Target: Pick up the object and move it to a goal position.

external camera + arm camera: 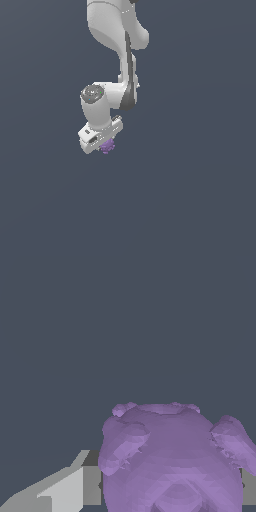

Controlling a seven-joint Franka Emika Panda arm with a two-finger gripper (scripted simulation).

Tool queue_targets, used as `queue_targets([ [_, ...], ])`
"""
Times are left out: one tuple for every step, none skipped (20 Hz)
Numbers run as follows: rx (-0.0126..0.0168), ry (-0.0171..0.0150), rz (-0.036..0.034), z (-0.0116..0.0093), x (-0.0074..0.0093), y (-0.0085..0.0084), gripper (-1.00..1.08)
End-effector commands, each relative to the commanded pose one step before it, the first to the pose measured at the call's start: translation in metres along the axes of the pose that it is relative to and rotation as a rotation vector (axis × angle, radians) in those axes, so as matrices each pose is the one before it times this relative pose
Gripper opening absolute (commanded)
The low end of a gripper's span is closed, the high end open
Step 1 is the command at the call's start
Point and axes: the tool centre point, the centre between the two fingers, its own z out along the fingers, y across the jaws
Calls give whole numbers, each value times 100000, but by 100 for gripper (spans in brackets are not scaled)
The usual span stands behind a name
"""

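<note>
Looking at the exterior view, you see the white gripper (105,145) pointing down, clamped on the purple object (107,146); wrist view shows the knobby lump (172,461) between its fingers (60,488), filling the lower right of the frame.

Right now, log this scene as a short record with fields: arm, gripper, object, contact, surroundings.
arm: white Panda arm, reaching down from the top of the exterior view
gripper: gripper pointing down, fingers mostly hidden by the hand in the exterior view
object: purple knobby lump, sitting right under the gripper and filling the lower right of the wrist view
contact: a grey finger shows beside the lump; whether the jaws are clamped on it cannot be told
surroundings: plain dark grey-blue background, no goal marker visible
</note>
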Motion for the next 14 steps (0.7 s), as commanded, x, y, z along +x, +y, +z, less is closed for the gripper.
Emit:
queue_targets([
  [-38,42,26,-1593,-580,1675,-100],
  [38,19,-24,-653,-223,713,-100],
  [0,0,0,-661,-229,715,-100],
  [0,0,0,-611,-209,667,-100],
  [0,0,0,-560,-188,617,-100],
  [0,0,0,-510,-167,569,-100],
  [0,0,0,-462,-149,521,-100],
  [0,0,0,-417,-133,473,-100],
  [19,-41,-18,-348,-102,422,-100],
  [0,0,0,-329,-103,378,-100],
  [0,0,0,-286,-87,331,-100],
  [0,0,0,-243,-72,285,-100],
  [0,0,0,-200,-57,240,-100],
  [0,0,0,-159,-42,197,-100],
])
